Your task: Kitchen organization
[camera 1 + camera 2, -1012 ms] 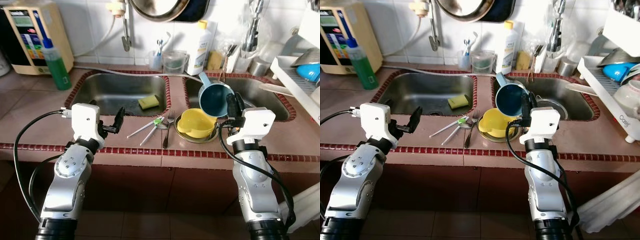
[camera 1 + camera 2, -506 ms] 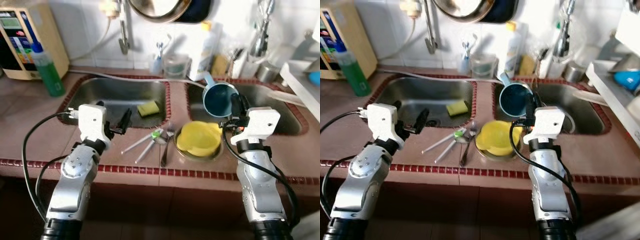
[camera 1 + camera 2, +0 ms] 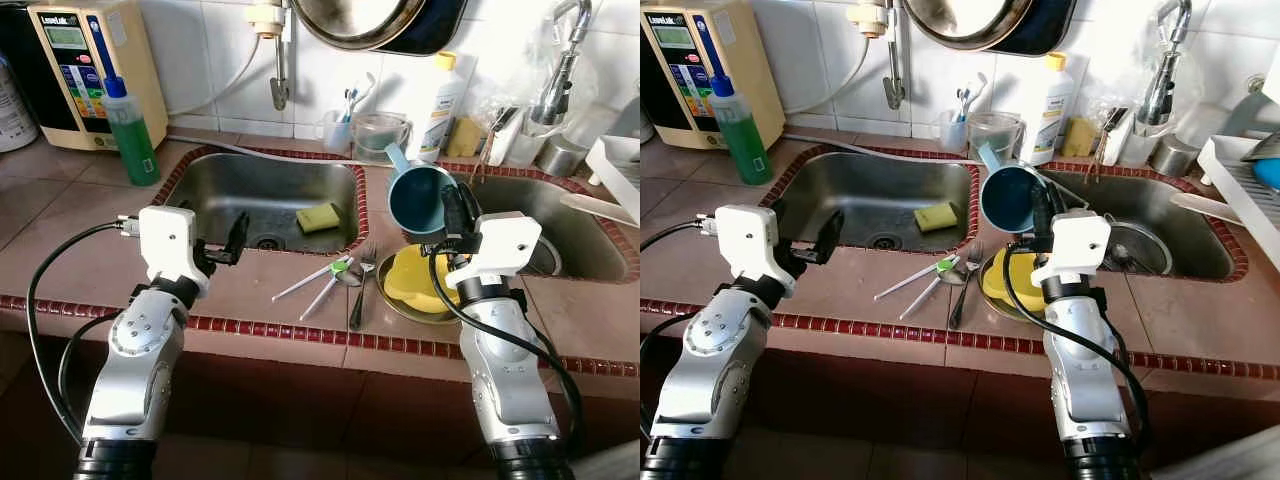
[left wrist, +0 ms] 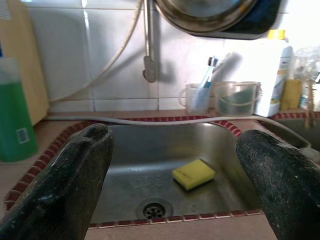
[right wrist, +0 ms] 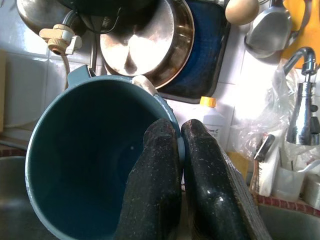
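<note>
My view has swung left along the counter while my right pincer (image 3: 459, 207) keeps pinching the blue cup's (image 3: 418, 199) rim above the yellow bowl (image 3: 418, 280), my left pincer (image 3: 238, 232) spread over the sink (image 3: 262, 187).

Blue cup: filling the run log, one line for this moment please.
right pincer: shut on blue cup rim, above yellow bowl | left pincer: open, idle by sink

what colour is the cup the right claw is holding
Dark teal blue cup, clearest in the right wrist view, pinched by the right claw.
</note>
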